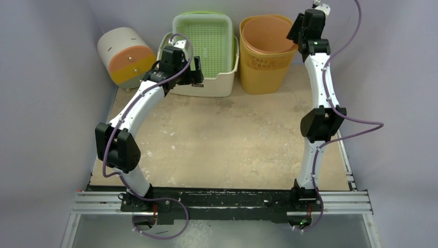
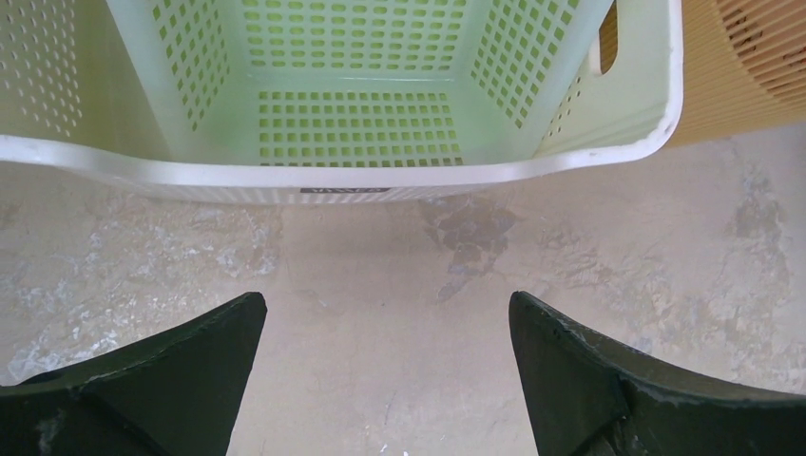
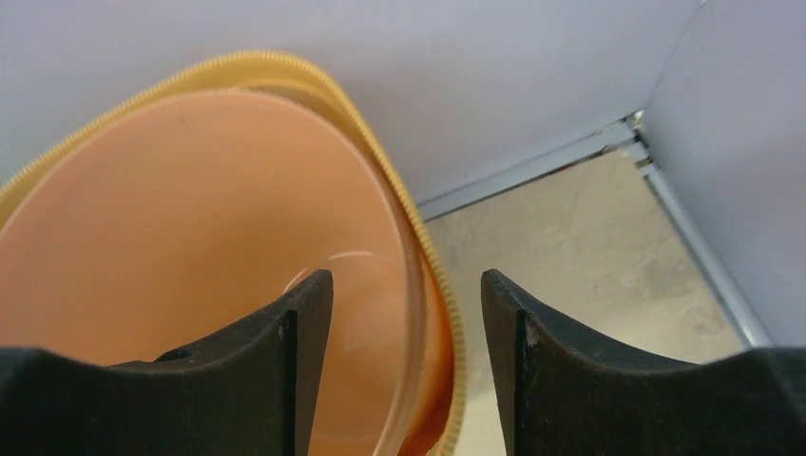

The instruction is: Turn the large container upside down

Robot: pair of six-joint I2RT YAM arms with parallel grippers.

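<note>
Three containers stand at the back of the table; I cannot tell which is the task's large container. A white crate [image 1: 206, 87] [image 2: 608, 152] holds a green perforated basket [image 1: 204, 39] [image 2: 352, 114]. Beside it, a tall yellow basket [image 1: 263, 72] [image 3: 380, 161] has an orange bucket [image 1: 268, 33] [image 3: 190, 218] nested inside. My left gripper [image 1: 196, 72] [image 2: 388, 313] is wide open just in front of the crate's near wall, touching nothing. My right gripper [image 1: 295, 32] [image 3: 407, 285] is open above the yellow basket's right rim, its jaws straddling both rims without gripping.
A cream cylinder with orange and yellow bands [image 1: 126, 57] lies on its side at the back left. Grey walls close in behind and at both sides. A metal rail [image 3: 703, 247] runs along the right wall's foot.
</note>
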